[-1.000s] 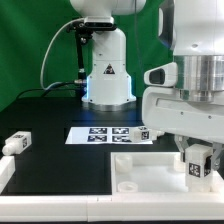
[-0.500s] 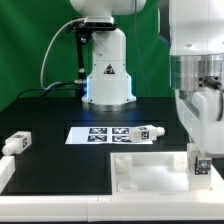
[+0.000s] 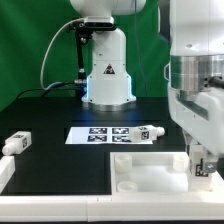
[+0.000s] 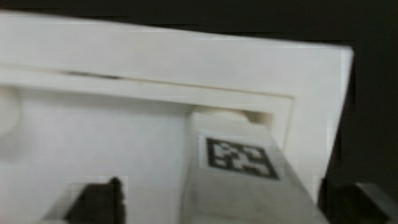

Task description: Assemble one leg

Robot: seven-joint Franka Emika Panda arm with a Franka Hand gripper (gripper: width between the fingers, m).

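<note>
Since 0.5 s ago the gripper (image 3: pixel 203 160) has barely shifted, staying low over the white tray-like part (image 3: pixel 140 170) at the exterior view's right. It is releasing 1 leg (image 4: pixel 231 168), a blocky white plastic peg with a tag, long axis along the fingers, directly above the tray's rimmed corner.

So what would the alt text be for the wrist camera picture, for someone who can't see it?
Close-up from the robot's wrist: a white leg bearing a square black-and-white tag stands between the two dark jaws of the gripper, over the corner of a white tray-like part with raised rims. Black table shows beyond.
</note>
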